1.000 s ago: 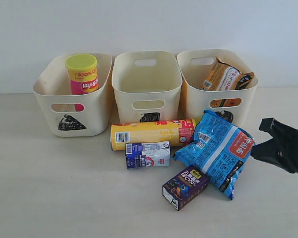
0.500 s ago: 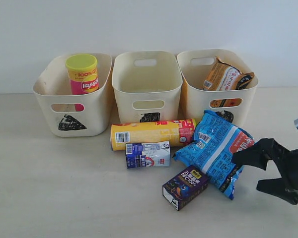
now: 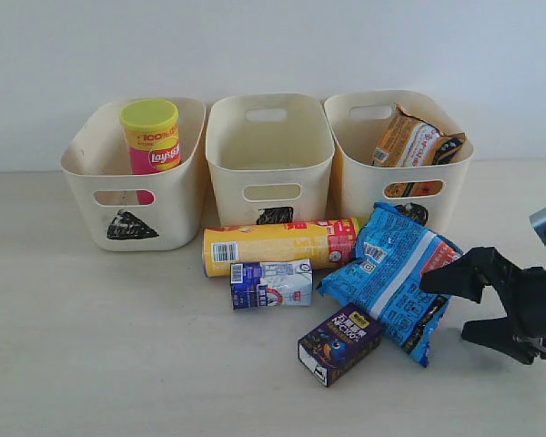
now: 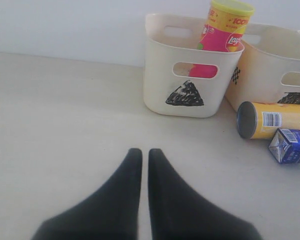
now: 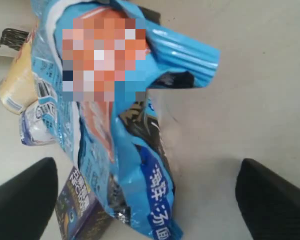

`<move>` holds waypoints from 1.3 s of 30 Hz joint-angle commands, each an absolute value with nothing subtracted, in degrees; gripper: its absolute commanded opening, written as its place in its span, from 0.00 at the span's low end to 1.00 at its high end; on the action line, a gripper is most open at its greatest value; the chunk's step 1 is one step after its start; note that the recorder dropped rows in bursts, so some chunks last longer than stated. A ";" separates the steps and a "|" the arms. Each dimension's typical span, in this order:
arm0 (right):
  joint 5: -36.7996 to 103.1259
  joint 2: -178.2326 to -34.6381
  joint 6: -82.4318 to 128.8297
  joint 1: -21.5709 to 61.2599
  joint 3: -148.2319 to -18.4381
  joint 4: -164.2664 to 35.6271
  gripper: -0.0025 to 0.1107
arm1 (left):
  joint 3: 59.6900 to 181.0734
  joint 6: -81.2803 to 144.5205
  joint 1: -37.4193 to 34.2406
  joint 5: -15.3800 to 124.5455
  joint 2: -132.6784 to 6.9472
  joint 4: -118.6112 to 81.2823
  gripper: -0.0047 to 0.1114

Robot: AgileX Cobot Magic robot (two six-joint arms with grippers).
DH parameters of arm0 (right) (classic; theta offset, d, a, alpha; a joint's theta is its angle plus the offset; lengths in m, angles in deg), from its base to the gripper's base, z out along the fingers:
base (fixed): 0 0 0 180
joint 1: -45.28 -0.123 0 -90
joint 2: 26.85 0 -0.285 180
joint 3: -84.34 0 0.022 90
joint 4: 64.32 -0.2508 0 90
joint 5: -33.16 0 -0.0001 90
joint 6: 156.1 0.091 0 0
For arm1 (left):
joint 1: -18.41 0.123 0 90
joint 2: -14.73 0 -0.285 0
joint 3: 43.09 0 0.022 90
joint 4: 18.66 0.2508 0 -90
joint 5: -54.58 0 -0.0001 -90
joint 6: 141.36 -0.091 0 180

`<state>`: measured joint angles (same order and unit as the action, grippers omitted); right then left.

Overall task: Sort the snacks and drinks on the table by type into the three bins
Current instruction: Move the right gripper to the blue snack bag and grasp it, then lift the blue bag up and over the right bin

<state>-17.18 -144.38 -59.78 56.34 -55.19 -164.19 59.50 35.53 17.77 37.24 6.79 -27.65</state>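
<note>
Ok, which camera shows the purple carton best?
The exterior view: the whole purple carton is visible there. The right wrist view catches only a corner beside the blue bag; the left wrist view misses it.

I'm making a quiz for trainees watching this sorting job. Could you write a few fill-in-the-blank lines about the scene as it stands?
1. The pink chip tube stands inside the bin marked with a black ____.
2. The yellow-orange tube lies on its ____ on the table.
3. The right gripper, next to the blue bag, is ____.
Missing words: triangle; side; open.
</note>
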 commanded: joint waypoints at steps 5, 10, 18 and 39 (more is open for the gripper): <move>-20.28 -148.39 -60.61 56.62 -57.73 -164.27 0.78 | 59.69 35.98 17.84 38.01 6.95 -27.87 0.07; -18.27 -148.68 -60.74 54.35 -58.14 -164.27 0.78 | 59.69 35.98 17.84 38.01 6.95 -27.87 0.07; -9.50 -148.68 -61.02 45.93 -62.80 -164.27 0.78 | 59.69 35.98 17.84 38.01 6.95 -27.87 0.07; -15.64 -148.48 -60.22 43.01 -67.08 -163.95 0.02 | 59.69 35.98 17.84 38.01 6.95 -27.87 0.07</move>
<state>-11.16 -148.79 -59.91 43.07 -66.95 -164.32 59.50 35.53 17.77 37.24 6.79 -27.65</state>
